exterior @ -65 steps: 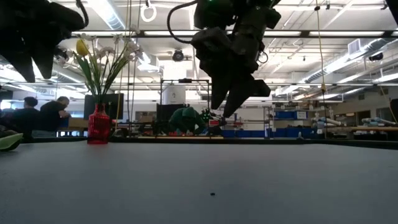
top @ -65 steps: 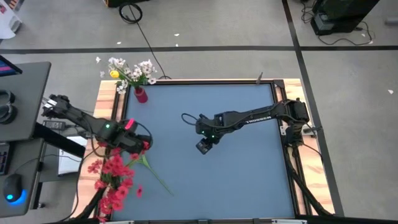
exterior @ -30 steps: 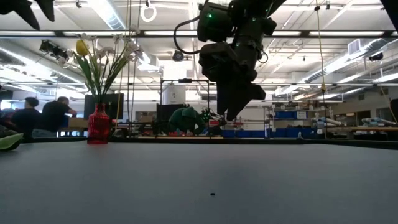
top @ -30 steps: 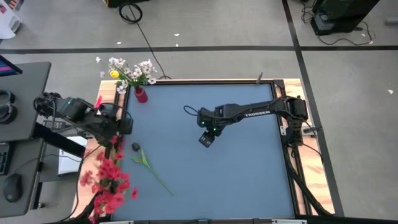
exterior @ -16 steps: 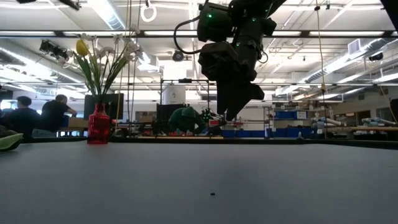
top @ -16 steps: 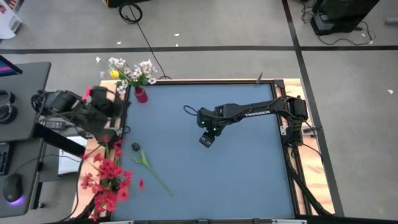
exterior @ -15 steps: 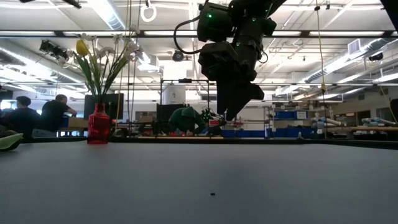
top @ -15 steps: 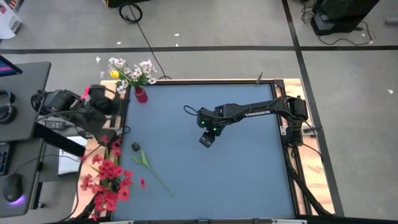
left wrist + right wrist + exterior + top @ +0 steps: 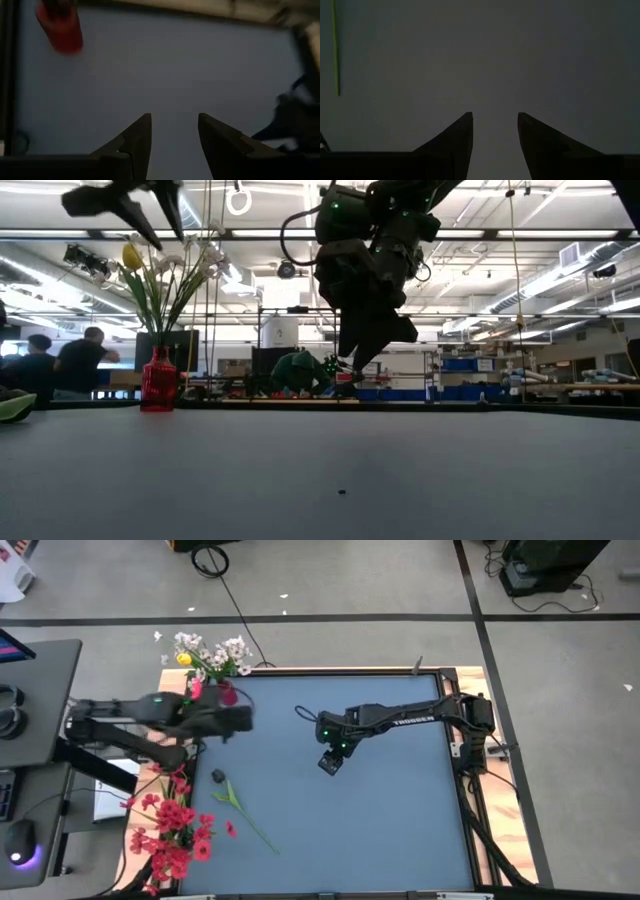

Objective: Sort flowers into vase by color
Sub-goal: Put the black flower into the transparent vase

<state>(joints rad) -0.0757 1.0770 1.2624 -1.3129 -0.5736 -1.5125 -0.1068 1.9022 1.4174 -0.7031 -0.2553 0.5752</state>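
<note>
A small red vase stands at the table's far left corner, also seen in the low view, with white and yellow flowers sticking up out of it. A heap of red flowers lies on the table's left edge, near side. One green stem with leaves lies flat on the blue mat. My left gripper hovers open and empty high above the mat, just on the near side of the vase. My right gripper hangs open and empty over the table's middle.
A small dark bit lies on the mat near the green stem. The green stem's end shows in the right wrist view. The blue mat has a wooden frame around it. People sit in the room beyond the table.
My left gripper has swung from above the table's left edge by the red flowers toward the far edge and then rightward, ending over the mat beside the vase. Its fingers stay open. My right arm has kept still.
</note>
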